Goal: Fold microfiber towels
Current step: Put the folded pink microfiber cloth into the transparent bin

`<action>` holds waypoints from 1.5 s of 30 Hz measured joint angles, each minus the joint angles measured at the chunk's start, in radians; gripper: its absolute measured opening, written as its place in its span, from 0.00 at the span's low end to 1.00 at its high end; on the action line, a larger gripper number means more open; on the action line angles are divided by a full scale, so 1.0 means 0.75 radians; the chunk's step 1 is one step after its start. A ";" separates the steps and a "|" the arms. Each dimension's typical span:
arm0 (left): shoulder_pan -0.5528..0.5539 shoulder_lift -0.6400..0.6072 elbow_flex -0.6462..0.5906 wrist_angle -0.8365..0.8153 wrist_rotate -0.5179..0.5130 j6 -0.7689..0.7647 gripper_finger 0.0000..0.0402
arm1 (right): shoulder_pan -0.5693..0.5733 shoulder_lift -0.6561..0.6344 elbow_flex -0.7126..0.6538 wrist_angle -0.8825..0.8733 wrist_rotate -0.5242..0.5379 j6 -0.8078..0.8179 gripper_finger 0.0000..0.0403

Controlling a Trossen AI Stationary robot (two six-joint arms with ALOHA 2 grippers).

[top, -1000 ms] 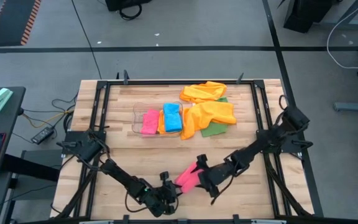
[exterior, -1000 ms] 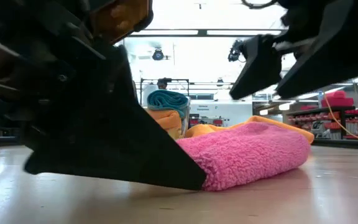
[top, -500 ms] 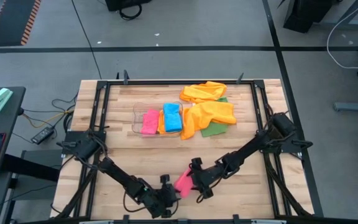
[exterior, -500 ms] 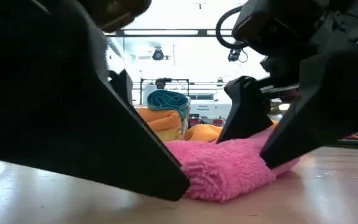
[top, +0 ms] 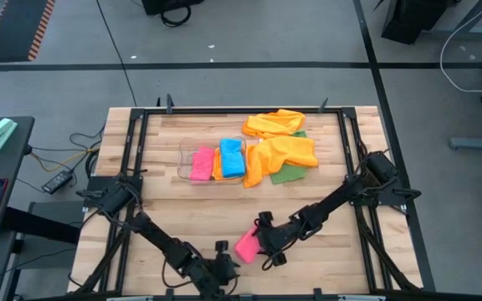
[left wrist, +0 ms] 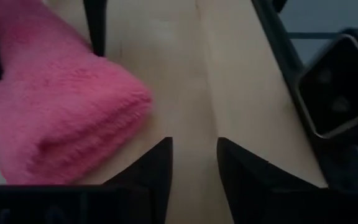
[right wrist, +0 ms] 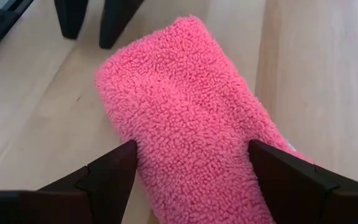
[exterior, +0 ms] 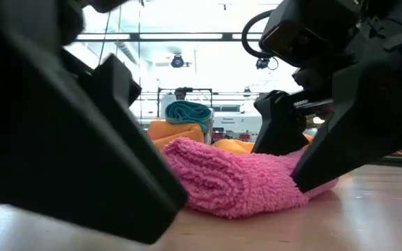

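Near the wooden worktop's [top: 174,213] front edge lies the folded pink towel [top: 247,246], straddled by the wide right claw [right wrist: 191,155], seemingly for pickup; left claw [left wrist: 193,149] narrow, empty, beside it.

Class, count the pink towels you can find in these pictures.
2. One folded pink towel lies near the table's front edge between the right gripper's open fingers; another pink towel sits in the clear bin. More may be hidden.
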 joint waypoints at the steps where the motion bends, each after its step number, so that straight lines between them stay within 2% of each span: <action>1: 0.001 0.000 0.000 -0.001 0.017 -0.002 0.34 | 0.001 0.000 0.000 -0.006 -0.001 0.000 0.78; 6: 0.005 -0.012 0.002 0.003 0.256 -0.181 0.34 | 0.007 -0.001 0.000 -0.012 -0.009 0.043 0.78; 13: 0.024 -0.016 0.002 0.000 0.300 -0.179 0.33 | 0.019 -0.001 0.000 -0.015 -0.022 0.049 0.78; 19: 0.015 -0.051 0.016 -0.036 0.140 -0.081 0.34 | 0.019 -0.001 0.000 -0.011 -0.024 0.080 0.78; 22: 0.008 -0.050 0.080 -0.177 0.049 -0.026 0.34 | 0.019 -0.001 0.000 -0.011 -0.019 0.074 0.78; 27: 0.025 -0.047 0.206 -0.484 -0.010 -0.026 0.36 | 0.020 -0.001 0.000 -0.014 -0.010 0.047 0.78; 32: 0.034 -0.048 0.241 -0.582 -0.059 0.015 0.39 | 0.020 -0.001 -0.001 -0.016 -0.006 0.045 0.78; 39: 0.032 -0.047 0.243 -0.584 -0.076 0.210 0.48 | 0.019 -0.001 -0.001 -0.016 -0.005 0.044 0.78; 45: 0.024 -0.047 0.243 -0.629 -0.077 0.639 0.56 | 0.019 -0.001 -0.001 -0.015 -0.016 0.058 0.78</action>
